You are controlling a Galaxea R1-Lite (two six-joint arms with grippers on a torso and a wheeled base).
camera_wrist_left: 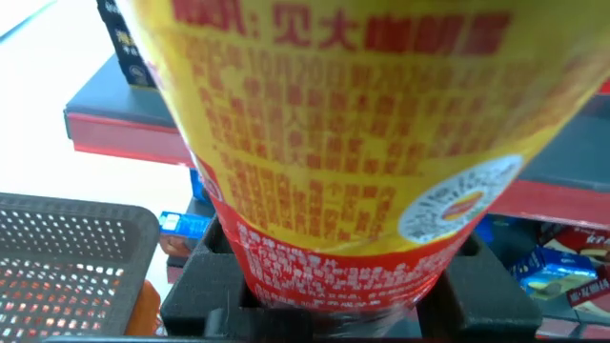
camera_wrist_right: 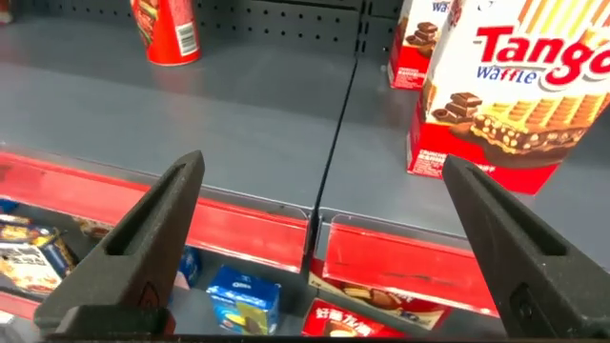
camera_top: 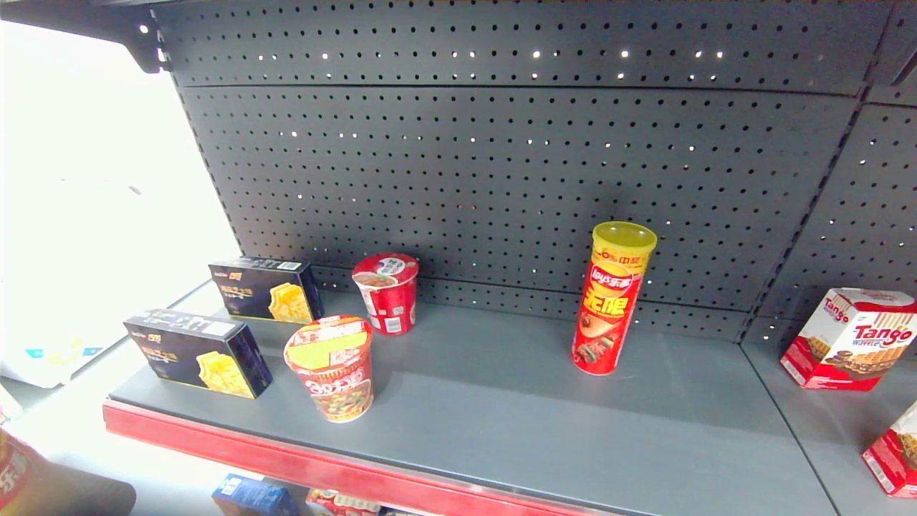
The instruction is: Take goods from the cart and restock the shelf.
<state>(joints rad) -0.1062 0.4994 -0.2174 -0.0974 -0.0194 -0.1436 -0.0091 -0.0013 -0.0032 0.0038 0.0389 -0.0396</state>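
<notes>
My left gripper is shut on a yellow and red chips can, its black fingers clamping the red lower part. The same can peeks in at the head view's bottom left corner, below and left of the grey shelf. A matching chips can stands upright on the shelf near the pegboard. My right gripper hangs open in front of the shelf's red front edge, nothing between its fingers.
On the shelf's left stand two dark boxes and two cup noodles. Wafer boxes occupy the bay to the right. A perforated basket lies below the left gripper. The shelf's middle is bare.
</notes>
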